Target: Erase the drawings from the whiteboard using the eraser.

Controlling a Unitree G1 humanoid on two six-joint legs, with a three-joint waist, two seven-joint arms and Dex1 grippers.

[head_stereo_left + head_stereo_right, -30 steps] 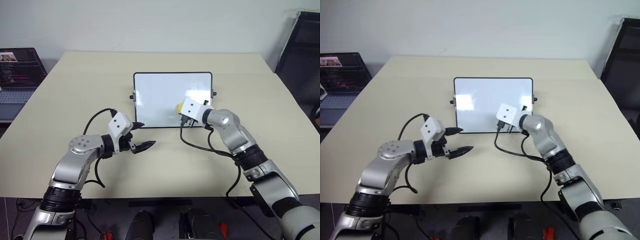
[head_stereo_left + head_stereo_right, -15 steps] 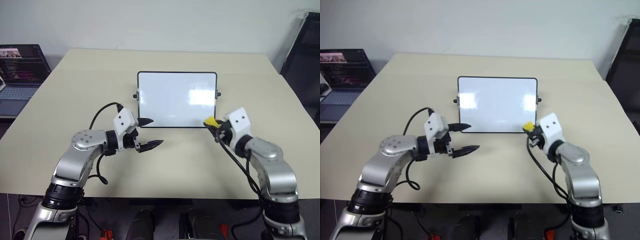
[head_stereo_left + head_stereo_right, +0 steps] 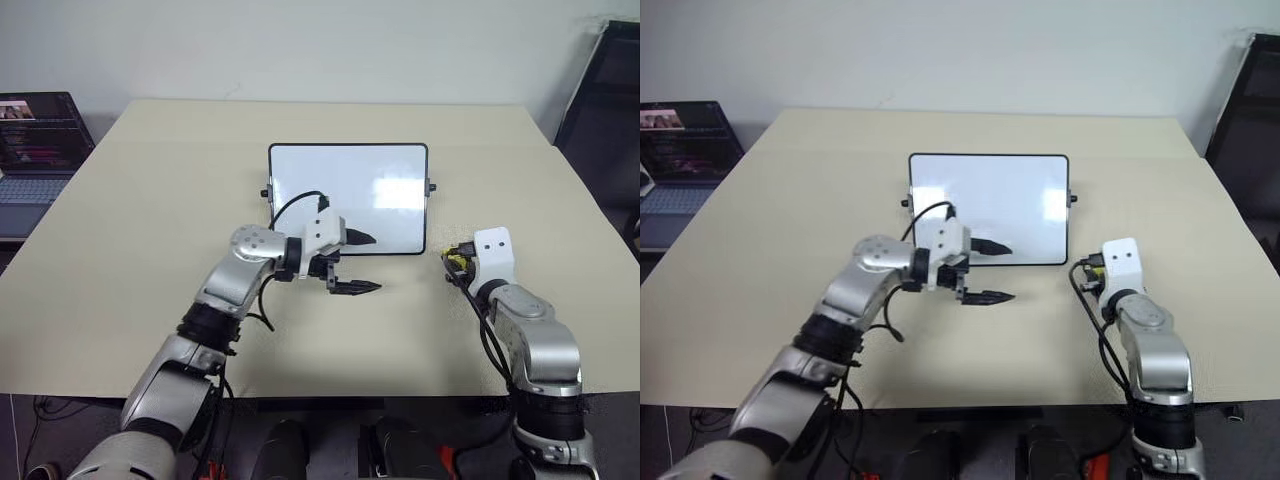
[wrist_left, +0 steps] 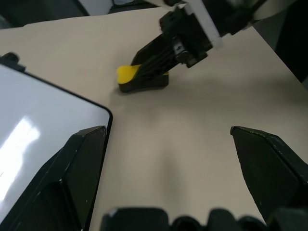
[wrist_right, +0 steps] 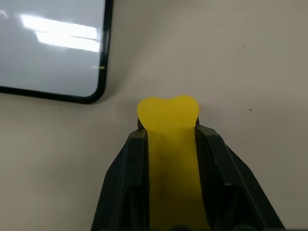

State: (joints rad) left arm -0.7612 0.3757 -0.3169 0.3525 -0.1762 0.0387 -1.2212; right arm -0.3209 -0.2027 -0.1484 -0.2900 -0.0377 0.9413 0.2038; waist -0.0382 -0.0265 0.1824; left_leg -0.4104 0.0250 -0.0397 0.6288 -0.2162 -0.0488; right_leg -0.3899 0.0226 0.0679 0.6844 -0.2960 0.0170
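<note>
The whiteboard (image 3: 347,198) lies flat in the middle of the beige table. Its face is plain white with patches of glare, and no drawings are in view. My right gripper (image 5: 168,132) is shut on the eraser (image 5: 168,111), a yellow block with a black underside (image 4: 144,84). It holds the eraser low over the table, just off the board's near right corner. My left gripper (image 3: 378,263) is open at the board's near edge and points right. One finger (image 3: 360,240) is over the board and the other (image 3: 358,287) over the table.
An open laptop (image 3: 35,140) stands off the table's left side. A dark frame (image 3: 600,90) stands beyond the right edge. Bare tabletop (image 3: 160,200) lies to the left of the board, and a cable trails from each wrist.
My right gripper has carried the eraser off the board's face, rightward and nearer, down to the table beside the corner. My left gripper has swung right to the board's near edge.
</note>
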